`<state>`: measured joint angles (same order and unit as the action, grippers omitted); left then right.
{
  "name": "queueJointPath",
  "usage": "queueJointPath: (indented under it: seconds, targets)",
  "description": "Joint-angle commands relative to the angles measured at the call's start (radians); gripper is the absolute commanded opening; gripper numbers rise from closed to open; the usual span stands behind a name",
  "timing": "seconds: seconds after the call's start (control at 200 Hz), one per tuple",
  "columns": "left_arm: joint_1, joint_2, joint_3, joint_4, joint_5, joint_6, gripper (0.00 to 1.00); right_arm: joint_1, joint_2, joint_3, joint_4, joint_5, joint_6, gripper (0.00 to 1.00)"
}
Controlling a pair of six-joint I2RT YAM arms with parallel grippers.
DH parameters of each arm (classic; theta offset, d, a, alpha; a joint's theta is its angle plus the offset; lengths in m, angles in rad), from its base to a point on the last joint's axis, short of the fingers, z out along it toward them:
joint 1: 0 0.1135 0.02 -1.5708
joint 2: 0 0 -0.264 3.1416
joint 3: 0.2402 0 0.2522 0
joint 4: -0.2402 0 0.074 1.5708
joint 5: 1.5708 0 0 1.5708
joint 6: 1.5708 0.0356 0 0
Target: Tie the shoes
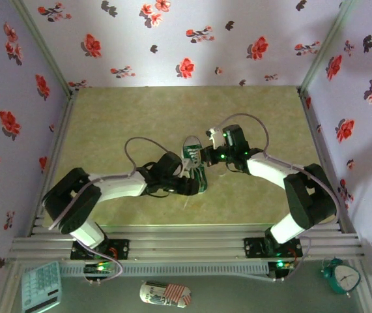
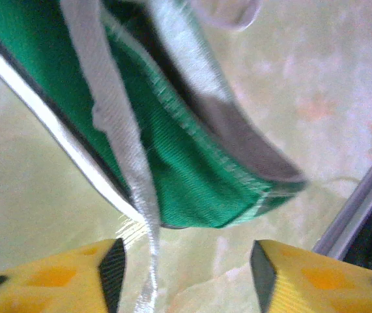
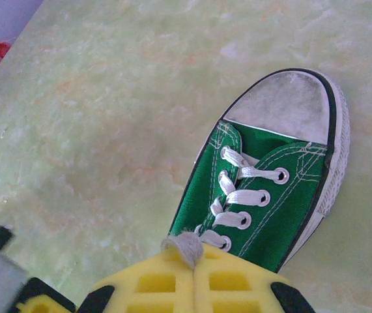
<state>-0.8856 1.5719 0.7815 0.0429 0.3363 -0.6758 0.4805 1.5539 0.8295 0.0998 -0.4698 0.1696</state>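
Marbled tabletop (image 1: 140, 124) — green sneaker (image 3: 264, 195), white toe cap (image 3: 290, 107), white laces (image 3: 241, 197).

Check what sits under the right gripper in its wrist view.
The right gripper is shut on a white lace, above the green sneaker. The toe cap and front eyelets show; the sneaker's rear is covered by the gripper.
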Motion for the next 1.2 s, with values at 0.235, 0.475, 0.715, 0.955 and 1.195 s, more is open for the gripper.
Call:
queueJointPath:
  seconds: [0.235, 0.475, 0.715, 0.955, 1.195]
  targets:
    - [0.118, -0.165, -0.02, -0.015, -0.077, -0.001, 0.63, 0.021, 0.015, 0.005, 0.03, 0.016, 0.001, 0.0]
    - [0.157, -0.062, 0.079, 0.009, -0.117, -0.119, 0.46, 0.035, 0.006, 0.005, 0.022, 0.029, -0.009, 0.0]
    - [0.137, 0.016, 0.139, 0.031, -0.119, -0.179, 0.45, 0.038, -0.004, -0.001, 0.008, 0.046, -0.016, 0.0]
    - [0.117, 0.083, 0.198, 0.007, -0.115, -0.178, 0.34, 0.038, -0.006, -0.005, 0.008, 0.049, -0.019, 0.0]
    - [0.108, 0.117, 0.213, -0.025, -0.123, -0.183, 0.33, 0.038, -0.009, -0.007, 0.003, 0.051, -0.024, 0.0]
